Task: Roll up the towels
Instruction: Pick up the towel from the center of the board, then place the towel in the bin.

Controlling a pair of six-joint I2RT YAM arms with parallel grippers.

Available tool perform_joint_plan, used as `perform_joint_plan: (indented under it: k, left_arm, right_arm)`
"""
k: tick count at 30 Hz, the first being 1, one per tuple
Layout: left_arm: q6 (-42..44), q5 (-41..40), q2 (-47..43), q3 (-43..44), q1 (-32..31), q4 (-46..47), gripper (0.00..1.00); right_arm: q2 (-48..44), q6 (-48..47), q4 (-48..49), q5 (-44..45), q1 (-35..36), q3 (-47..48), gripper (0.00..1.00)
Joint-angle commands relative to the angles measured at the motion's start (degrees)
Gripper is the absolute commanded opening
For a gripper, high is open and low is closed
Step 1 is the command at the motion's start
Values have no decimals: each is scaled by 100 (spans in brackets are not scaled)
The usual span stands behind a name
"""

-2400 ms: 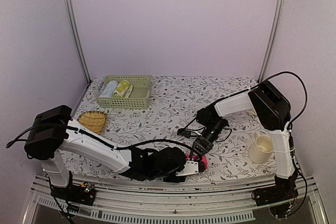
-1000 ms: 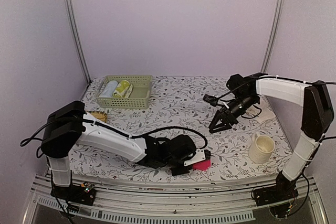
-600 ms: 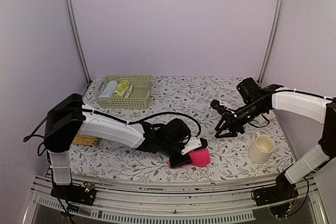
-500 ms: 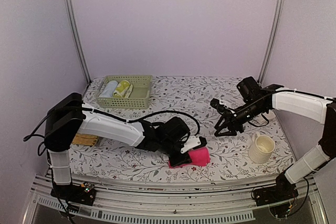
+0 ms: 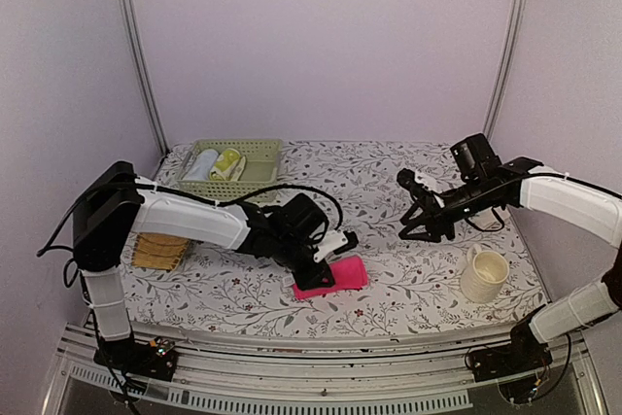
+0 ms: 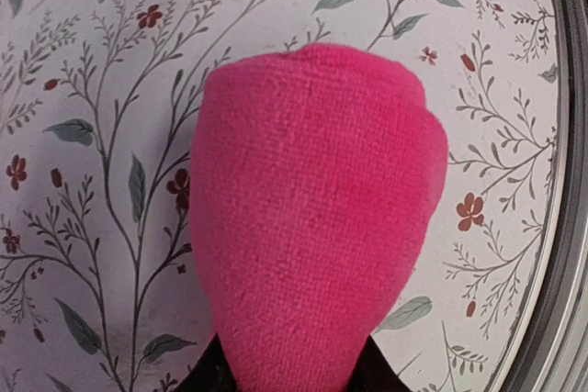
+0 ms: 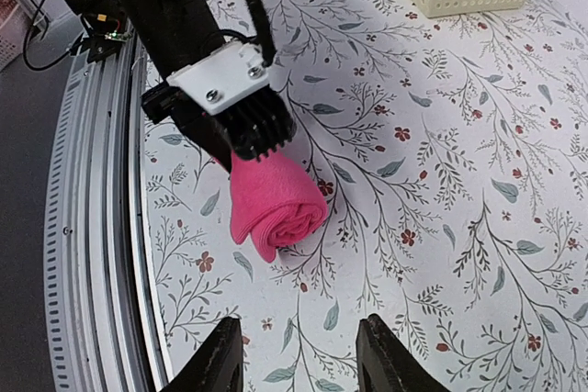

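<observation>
**Top view:** the left gripper [image 5: 319, 269], reaching in from the left, is clamped on one end of the rolled pink towel [image 5: 340, 274]. The towel lies on the floral table [image 5: 389, 172] near its front edge, about mid-width. The right gripper [image 5: 413, 228] hangs over the table farther right and farther back, well apart from the roll. A mug [image 5: 483, 276] stands at the near right, a straw mat [image 5: 160, 252] at the left, and a basket [image 5: 233, 193] holding rolled cloths at the far left. **Left wrist view:** the pink roll fills the centre, with the two finger tips just showing at the bottom edge on either side of it. **Right wrist view:** its fingers [image 7: 225, 360] stand apart with nothing between them. Beyond them the roll shows its spiral end, its other end inside the left gripper.
</observation>
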Motion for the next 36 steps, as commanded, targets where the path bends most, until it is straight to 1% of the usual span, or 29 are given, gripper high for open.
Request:
perform_joint_plan:
  k: [1,4,7,9,13,18,21,26,30,36]
  left_arm:
    - [-301,485,-410,-83,439,-146,0]
    - [-392,575,-553,20,609,-146,0]
    - [-439,459,-675,161,771,-186,0]
    - [-487,431,-722,293,898,-242,0]
    - [-557,252,-717,600,1156,-377,0]
    - [-718,-473,-581,1179,1446,-697,0]
    - [-869,-1003,-471,1694,1641,-902,0]
    - [-1160,-2251,-228,2510,1993,-1155,0]
    - [-1265,-2749,90,3087,2336,-1270,0]
    - [-1404,-3299,952,4048,2869,-1593,0]
  right_arm:
    - [-499,363,718,404,-153,-332,45]
    - [-586,627,1103,519,-605,-461,45]
    - [-530,907,1183,289,-1170,-430,45]
    - [-518,983,1190,298,-1310,-447,45]
    - [-652,1000,1311,511,-1367,-533,46]
    - [-741,1013,1381,632,-1415,-617,46]
    - [-727,1030,1390,612,-1420,-631,47]
    - [-655,1035,1391,610,-1419,-630,47]
    - [-640,1044,1390,614,-1420,-633,47]
    - [-633,1035,1390,671,-1422,-664,47]
